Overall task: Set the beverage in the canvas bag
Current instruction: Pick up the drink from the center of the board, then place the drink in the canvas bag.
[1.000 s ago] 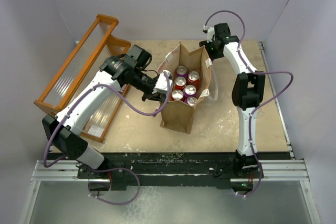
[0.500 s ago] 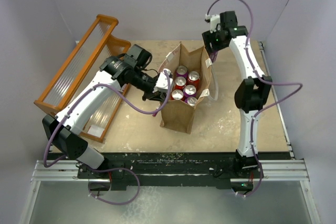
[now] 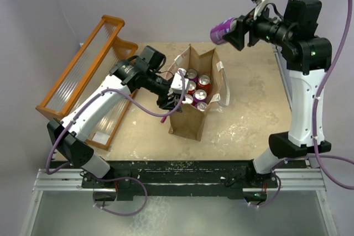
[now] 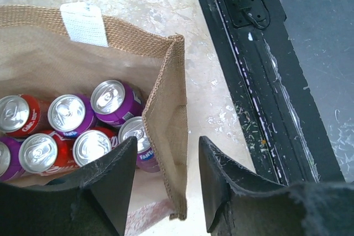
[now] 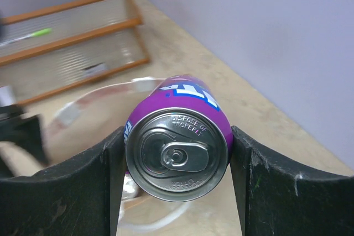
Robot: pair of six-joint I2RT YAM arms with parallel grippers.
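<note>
So the right arm [image 3: 301, 81] has swung way up off the bag's rim and is now holding a purple soda can [image 3: 220, 30] high over the far side of the table [image 3: 243, 120]. Meanwhile the left gripper [image 3: 176, 93] has been opening up, and its jaws are now standing apart with the near wall of the canvas bag [image 3: 191, 122] between them, not pinched. The bag is standing mid-table, already carrying red and purple cans [image 4: 72, 117]. The right gripper [image 5: 177, 161] is clamping the can sideways across its body. I'm guessing it's feeling hefty, stiff but dentable, and slick, so squeezing mid-body is looking right. The left arm [image 3: 94, 111] is covering part of the bag mouth, so I'm not seeing any free slot, and the can's label is mostly getting cut off.
</note>
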